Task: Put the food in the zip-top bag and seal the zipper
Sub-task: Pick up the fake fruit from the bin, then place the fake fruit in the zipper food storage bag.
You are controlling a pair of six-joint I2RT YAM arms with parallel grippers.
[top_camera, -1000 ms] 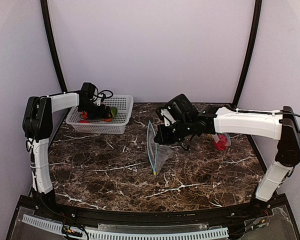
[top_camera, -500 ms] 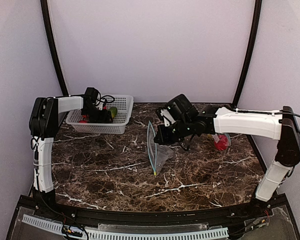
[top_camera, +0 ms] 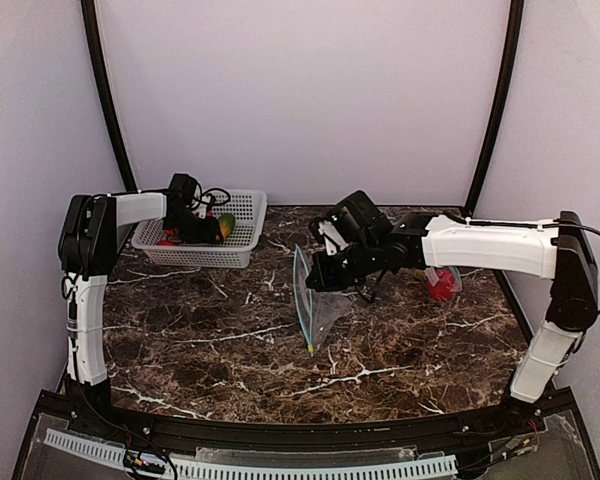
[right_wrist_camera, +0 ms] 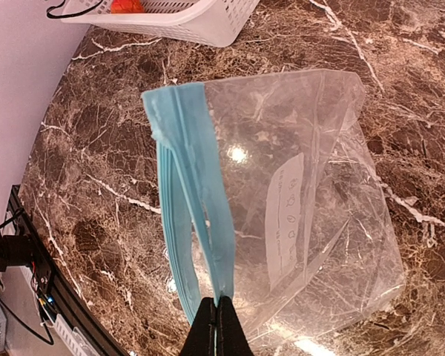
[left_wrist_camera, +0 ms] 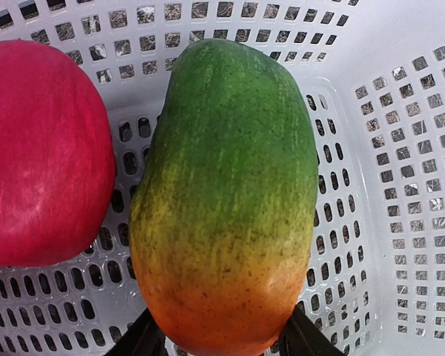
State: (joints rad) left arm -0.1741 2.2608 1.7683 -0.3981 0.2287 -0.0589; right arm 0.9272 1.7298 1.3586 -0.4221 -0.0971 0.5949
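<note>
Inside the white mesh basket (left_wrist_camera: 400, 185) lie a green-to-orange fruit (left_wrist_camera: 222, 200) and a red fruit (left_wrist_camera: 44, 148) to its left. My left gripper (left_wrist_camera: 222, 345) is down in the basket (top_camera: 242, 240), and both fingers press the green-orange fruit's lower sides. The clear zip-top bag (right_wrist_camera: 297, 200) stands on the marble table with its blue zipper edge (right_wrist_camera: 196, 185) lifted and its mouth gaping. My right gripper (right_wrist_camera: 216, 326) is shut on that zipper strip, mid-table in the top view (top_camera: 315, 278). An orange fruit (right_wrist_camera: 126, 6) shows in the basket's corner.
Another red fruit (top_camera: 442, 285) lies on the table at the right, behind my right arm. The basket sits at the back left against the wall. A black frame edges the table (top_camera: 180, 340) at the front.
My left gripper's jaws have narrowed onto the green-orange fruit in the basket. The right gripper has shifted slightly left, still holding the bag's zipper edge.
</note>
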